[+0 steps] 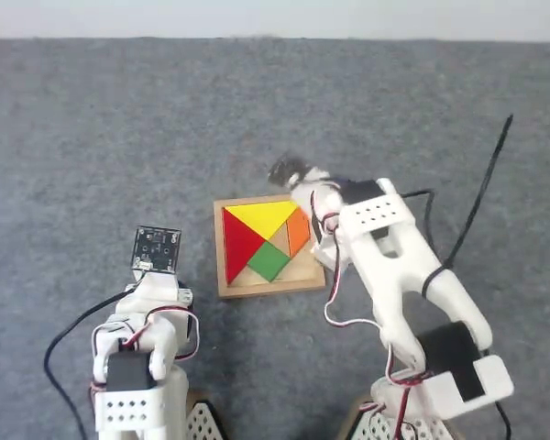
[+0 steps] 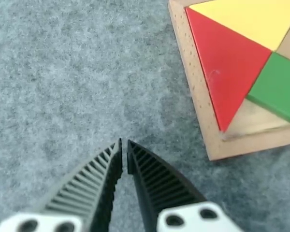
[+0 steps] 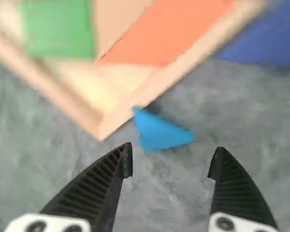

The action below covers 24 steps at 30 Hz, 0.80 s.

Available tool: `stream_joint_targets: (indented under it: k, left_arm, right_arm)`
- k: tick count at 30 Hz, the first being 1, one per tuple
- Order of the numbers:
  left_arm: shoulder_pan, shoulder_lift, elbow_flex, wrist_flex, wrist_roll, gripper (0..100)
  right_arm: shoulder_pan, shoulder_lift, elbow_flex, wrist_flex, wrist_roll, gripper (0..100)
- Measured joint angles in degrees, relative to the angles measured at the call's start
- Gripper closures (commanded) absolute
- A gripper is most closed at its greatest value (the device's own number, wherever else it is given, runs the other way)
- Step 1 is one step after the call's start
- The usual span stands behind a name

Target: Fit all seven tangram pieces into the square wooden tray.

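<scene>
The square wooden tray (image 1: 223, 275) lies mid-table and holds a yellow triangle (image 1: 261, 217), a red triangle (image 1: 239, 246), a green square (image 1: 269, 261) and an orange piece (image 1: 298, 231). Part of its floor is bare. My right arm (image 1: 376, 220) hangs over the tray's right edge. Its gripper (image 3: 174, 152) is open just above the carpet, with a small light blue triangle (image 3: 159, 133) lying beyond the fingertips, against the tray's corner (image 3: 106, 128). A dark blue piece (image 3: 266, 43) lies outside the tray rim. My left gripper (image 2: 124, 143) is shut and empty over carpet, left of the tray (image 2: 193, 82).
Grey carpet covers the table. The left arm (image 1: 151, 312) sits at the lower left, away from the tray. Cables trail from both arm bases, and a black cable (image 1: 481, 197) runs off to the right. Open carpet lies behind and left of the tray.
</scene>
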State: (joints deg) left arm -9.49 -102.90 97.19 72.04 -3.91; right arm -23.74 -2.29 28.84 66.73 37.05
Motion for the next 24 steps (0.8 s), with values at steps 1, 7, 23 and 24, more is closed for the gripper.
stream_joint_targets:
  k: [1, 7, 23, 24]
  left_arm:
    - [0.09, 0.0, 0.0, 0.0, 0.0, 98]
    - [0.18, 0.0, 0.0, 0.0, 0.0, 98]
    - [0.09, 0.0, 0.0, 0.0, 0.0, 98]
    - [0.0, 0.0, 0.0, 0.0, 0.0, 98]
  right_arm:
    - [0.0, 0.0, 1.05, 0.0, 3.87, 74.0]
    - [-1.05, 0.0, 5.19, -0.53, 18.29, 74.2]
    - [-1.58, 0.0, 8.7, -9.49, 24.09, 74.2]
    - [-1.67, 0.0, 9.41, -9.49, 24.7, 74.2]
